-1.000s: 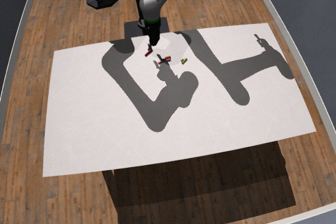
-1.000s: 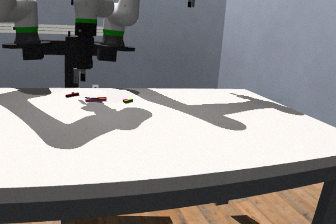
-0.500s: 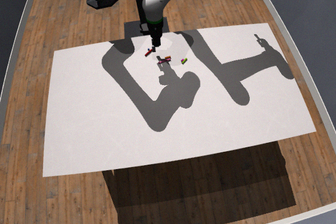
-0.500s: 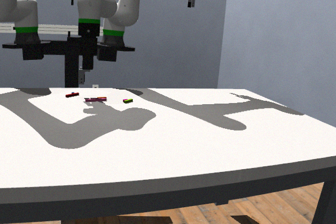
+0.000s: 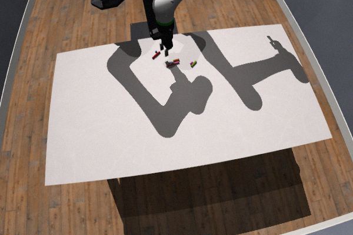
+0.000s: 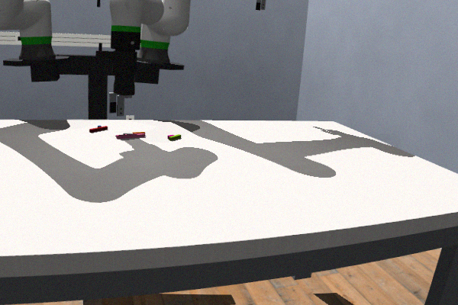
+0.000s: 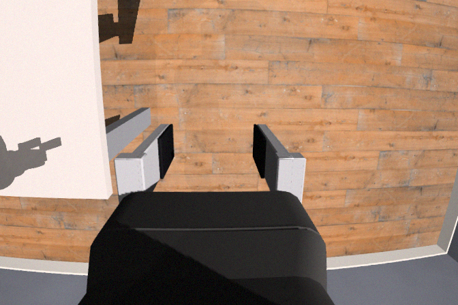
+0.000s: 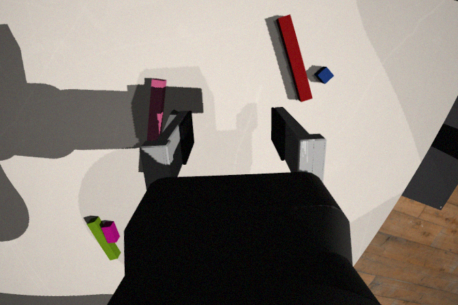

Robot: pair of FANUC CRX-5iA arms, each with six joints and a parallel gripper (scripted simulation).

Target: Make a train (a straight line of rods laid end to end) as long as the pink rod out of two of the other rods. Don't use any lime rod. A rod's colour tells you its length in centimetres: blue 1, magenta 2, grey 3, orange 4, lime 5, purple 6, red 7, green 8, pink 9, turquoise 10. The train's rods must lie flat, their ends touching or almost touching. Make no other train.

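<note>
The right wrist view shows the little blue rod (image 8: 324, 75) plainly just beside the red rod (image 8: 295, 58) (image 5: 156, 55) (image 6: 98, 129), but the left wrist view (image 7: 212, 152) has no rods, only floor and a table (image 7: 48, 84) corner under the wide-open left gripper (image 7: 213, 140) (image 6: 260, 8). The right gripper (image 8: 232, 125) (image 5: 164, 53) (image 6: 117, 113) is open with nothing in it, up above the table, and the red rod lies ahead of its fingers. One finger hides part of the pink rod (image 8: 157, 109) (image 6: 131, 136), and the orange rod (image 5: 176, 60) (image 6: 139, 133) shows only outside the wrist views.
</note>
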